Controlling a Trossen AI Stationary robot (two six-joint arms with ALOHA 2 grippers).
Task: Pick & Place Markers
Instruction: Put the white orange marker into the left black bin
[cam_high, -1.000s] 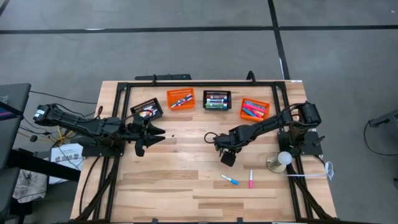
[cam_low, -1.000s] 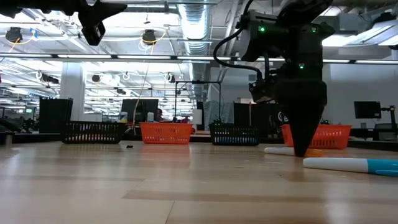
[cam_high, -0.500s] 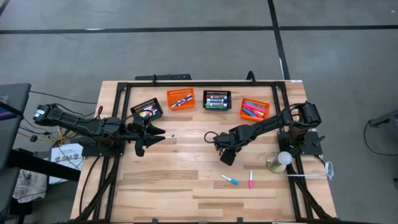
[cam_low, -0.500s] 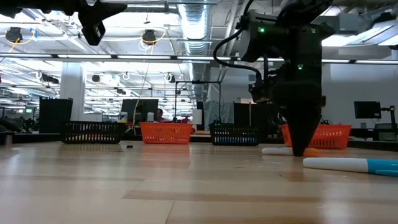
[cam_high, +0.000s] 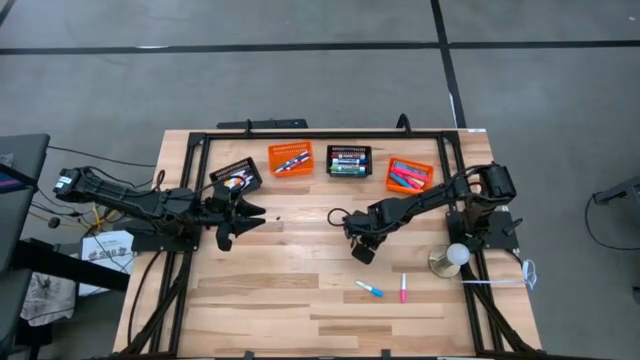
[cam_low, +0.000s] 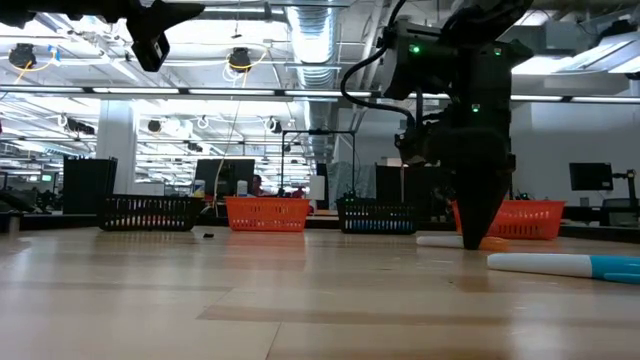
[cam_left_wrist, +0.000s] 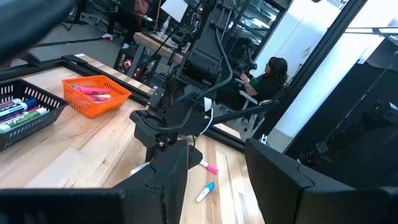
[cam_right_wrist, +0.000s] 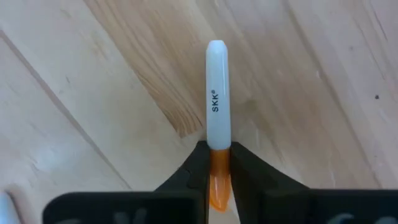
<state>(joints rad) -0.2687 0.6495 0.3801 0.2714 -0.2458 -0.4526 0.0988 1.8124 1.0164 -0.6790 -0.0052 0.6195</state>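
Orange-capped white marker (cam_right_wrist: 216, 112) is clamped in my right gripper (cam_high: 362, 250) fingers at mid-desk (cam_high: 300, 290), most markers are binned, 2 remain loose, and my left gripper (cam_high: 232, 222) waits half-open and empty.

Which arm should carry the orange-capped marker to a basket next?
Right. The right pincer is already shut on the orange-capped marker at mid-table, with the orange basket close behind it. The left pincer hangs empty by the far-left black basket.
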